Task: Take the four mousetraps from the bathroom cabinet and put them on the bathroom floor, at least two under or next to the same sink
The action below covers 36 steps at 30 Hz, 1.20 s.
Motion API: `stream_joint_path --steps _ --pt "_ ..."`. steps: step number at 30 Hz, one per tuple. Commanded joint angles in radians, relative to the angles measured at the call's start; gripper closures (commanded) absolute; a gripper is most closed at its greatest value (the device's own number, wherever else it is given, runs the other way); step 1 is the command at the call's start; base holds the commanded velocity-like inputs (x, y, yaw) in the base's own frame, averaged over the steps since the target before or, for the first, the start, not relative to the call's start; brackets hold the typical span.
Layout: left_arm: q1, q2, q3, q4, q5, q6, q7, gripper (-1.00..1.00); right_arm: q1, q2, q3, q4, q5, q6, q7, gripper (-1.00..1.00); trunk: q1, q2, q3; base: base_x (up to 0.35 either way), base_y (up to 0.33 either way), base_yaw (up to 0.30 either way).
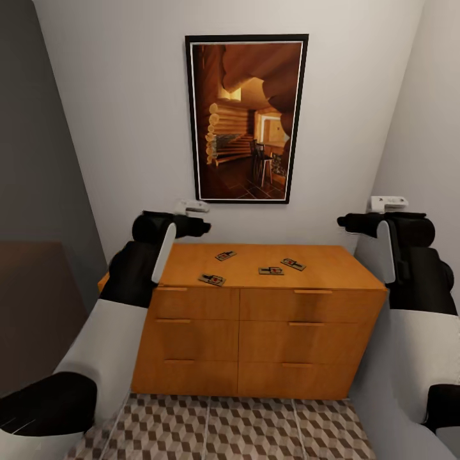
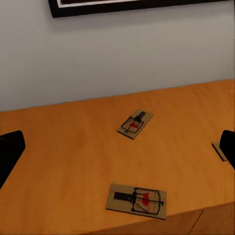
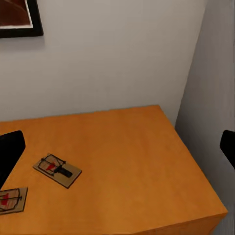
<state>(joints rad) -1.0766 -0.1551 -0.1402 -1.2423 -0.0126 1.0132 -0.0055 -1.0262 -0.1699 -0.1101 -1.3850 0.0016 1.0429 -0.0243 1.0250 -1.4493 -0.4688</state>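
1. While all four mousetraps (image 1: 225,255) lie flat on the cabinet (image 1: 255,319) top, we treat none as collected.
2. We read the left gripper (image 2: 117,147) and right gripper (image 3: 117,147) as released, fingers spread, holding nothing.
3. We advise lowering the left gripper squarely over the nearest front trap (image 2: 136,201), pinching across its short edges.
4. We keep the wire mechanism clear of the fingers.

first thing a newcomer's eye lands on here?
Probably the tall framed picture of a log-cabin interior on the white wall, straight ahead. Below it stands the orange-brown cabinet, with four mousetraps scattered flat on its top. Both arms are raised at either side, the left gripper open above the top.
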Motion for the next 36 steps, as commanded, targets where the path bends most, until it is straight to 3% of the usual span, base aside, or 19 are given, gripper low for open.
stream_joint_path --steps 1,6,11,17,22,36 --pt "-0.012 0.000 0.000 0.028 -0.001 0.006 0.000 -1.00 -0.014 0.000 0.001 0.008 0.000 0.004 -0.003 -1.00 0.000 -0.001 -0.001 0.000 0.000 0.000" --pt "-0.049 0.000 0.000 0.143 -0.001 0.012 0.000 -1.00 -0.059 0.006 0.003 0.057 0.000 0.004 -0.005 -1.00 0.000 -0.001 -0.001 0.000 0.000 0.000" --pt "-0.075 0.002 0.005 0.240 -0.001 0.018 0.000 -1.00 -0.109 0.042 0.038 0.170 0.000 0.004 -0.008 -1.00 0.000 -0.001 -0.001 0.000 0.000 0.000" --pt "-0.083 0.003 0.028 0.277 0.005 0.029 0.000 -1.00 -0.149 0.080 0.073 0.310 0.004 0.004 -0.008 -1.00 0.000 -0.001 -0.001 0.000 0.000 0.000" --pt "-0.086 0.003 0.048 0.287 0.008 0.032 0.001 -1.00 -0.162 0.095 0.085 0.385 0.003 0.004 -0.004 -1.00 0.000 -0.001 -0.001 0.000 0.000 0.000" --pt "-0.088 0.002 0.062 0.290 0.006 0.034 0.001 -1.00 -0.170 0.101 0.105 0.446 0.000 0.004 0.002 -1.00 0.000 -0.001 -0.001 0.001 0.000 0.000"
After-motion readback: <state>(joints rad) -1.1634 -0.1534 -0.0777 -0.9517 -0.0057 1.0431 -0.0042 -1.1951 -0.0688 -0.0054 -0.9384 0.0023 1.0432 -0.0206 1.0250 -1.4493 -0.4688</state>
